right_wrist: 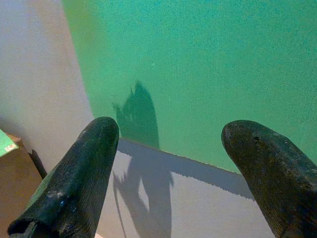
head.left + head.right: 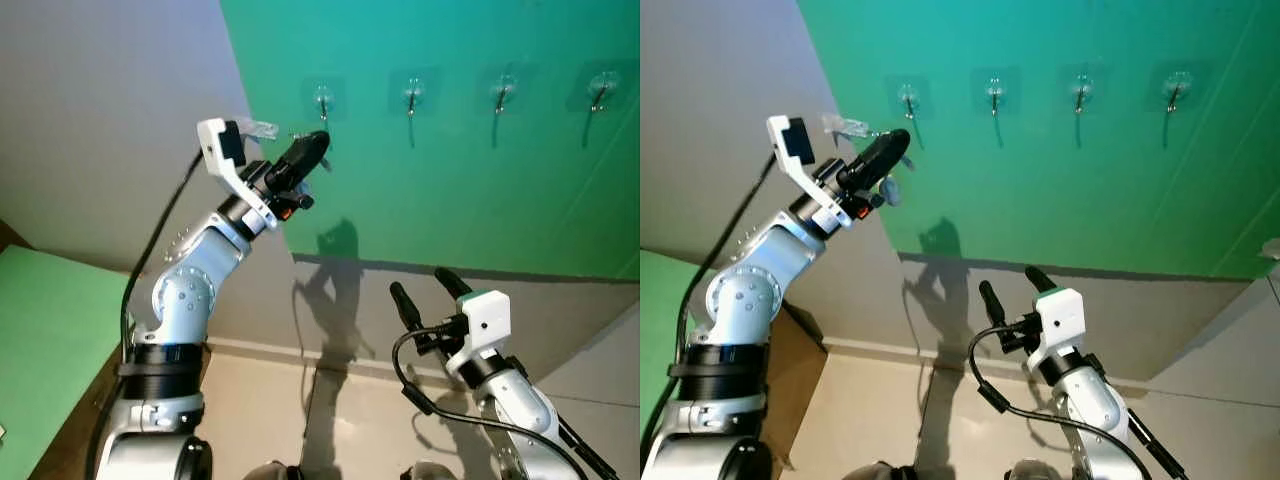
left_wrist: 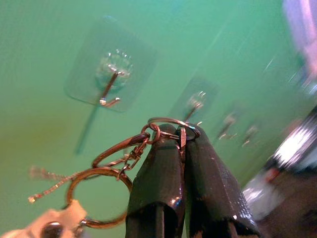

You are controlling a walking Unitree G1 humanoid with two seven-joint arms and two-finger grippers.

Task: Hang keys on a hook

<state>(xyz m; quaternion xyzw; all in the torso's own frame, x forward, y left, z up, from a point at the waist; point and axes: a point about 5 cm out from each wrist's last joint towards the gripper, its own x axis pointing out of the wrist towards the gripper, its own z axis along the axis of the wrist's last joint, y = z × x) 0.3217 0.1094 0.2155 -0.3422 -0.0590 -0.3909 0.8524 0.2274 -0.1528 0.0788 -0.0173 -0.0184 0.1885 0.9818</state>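
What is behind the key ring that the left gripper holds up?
Behind the key ring, pinched in the left gripper, is the green wall with a row of clear adhesive hooks; the nearest hook is apart from the ring. The fingers cover the ring's lower part.

Green wall (image 2: 480,200) with clear-backed silver hooks (image 2: 412,97); silver and copper-toned key rings (image 3: 148,144); glossy black pincer fingers (image 3: 158,188).

Green wall panel (image 2: 480,200) above grey wall strip (image 2: 560,300); brown cabinet (image 2: 790,370) at left, green-topped
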